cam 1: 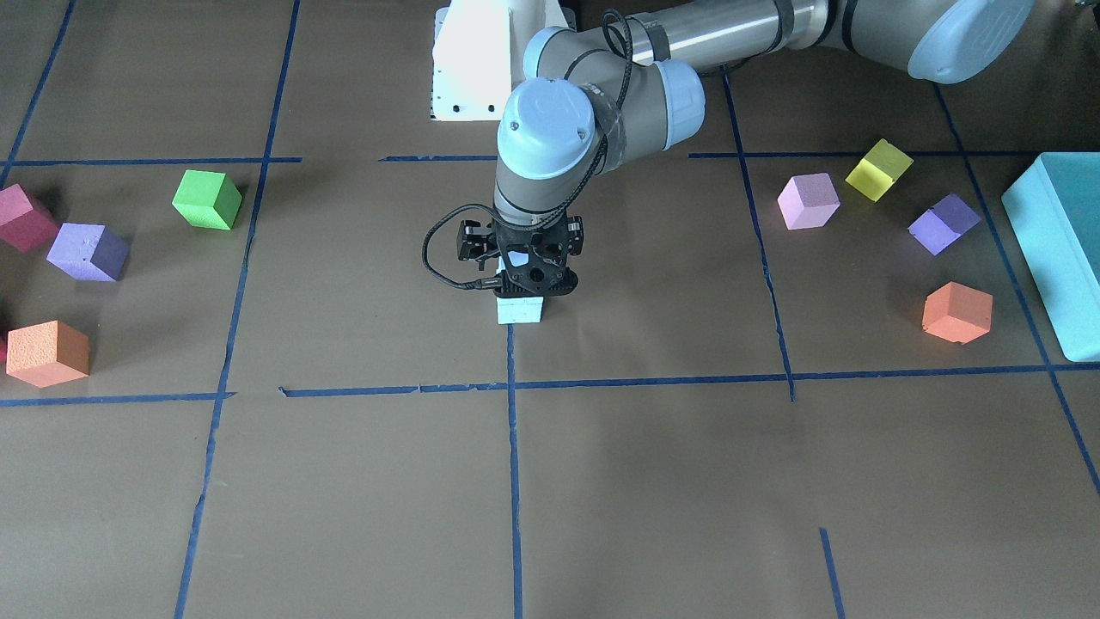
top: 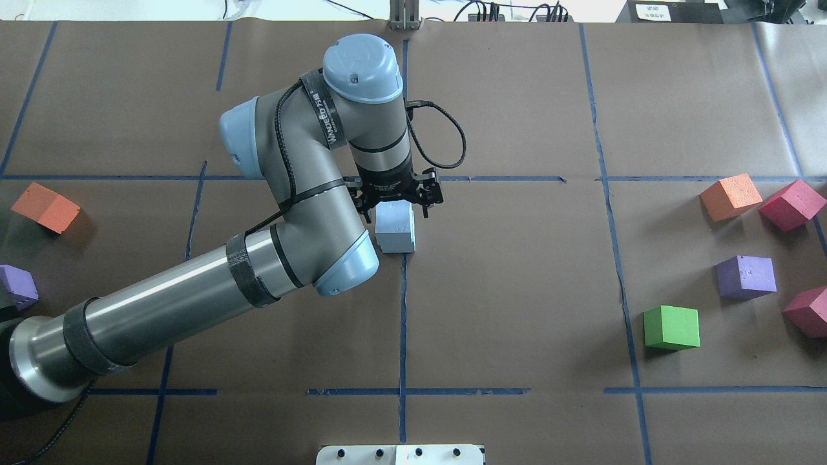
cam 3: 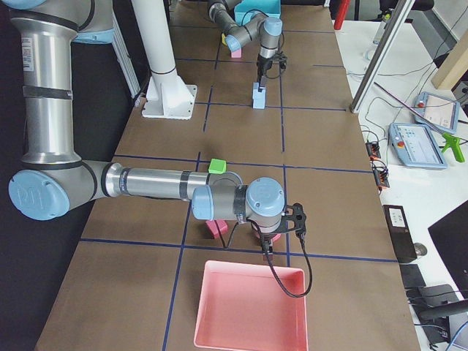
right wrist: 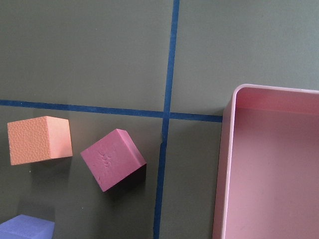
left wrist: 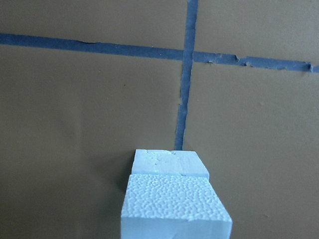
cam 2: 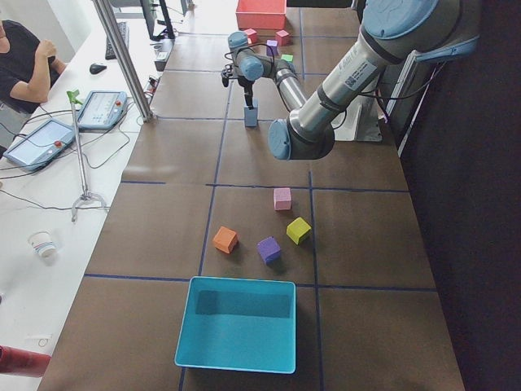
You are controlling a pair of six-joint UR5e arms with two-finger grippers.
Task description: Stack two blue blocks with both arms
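Observation:
Two pale blue blocks sit at the table's middle. In the left wrist view the upper blue block (left wrist: 174,204) is close to the camera, right over the lower blue block (left wrist: 171,163), which rests on the brown paper by a tape line. My left gripper (cam 1: 526,279) points straight down and is open at the upper block, with the lower block (cam 1: 520,309) showing beneath it. From overhead the left gripper (top: 395,197) covers the far edge of the blocks (top: 395,226). My right gripper (cam 3: 268,254) hangs low next to a pink tray; I cannot tell if it is open or shut.
A pink tray (right wrist: 269,164) lies by the right arm, with an orange cube (right wrist: 40,139), a magenta cube (right wrist: 113,159) and a purple cube (right wrist: 27,228) beside it. A teal box (cam 1: 1061,249) and several coloured cubes stand on the left arm's side.

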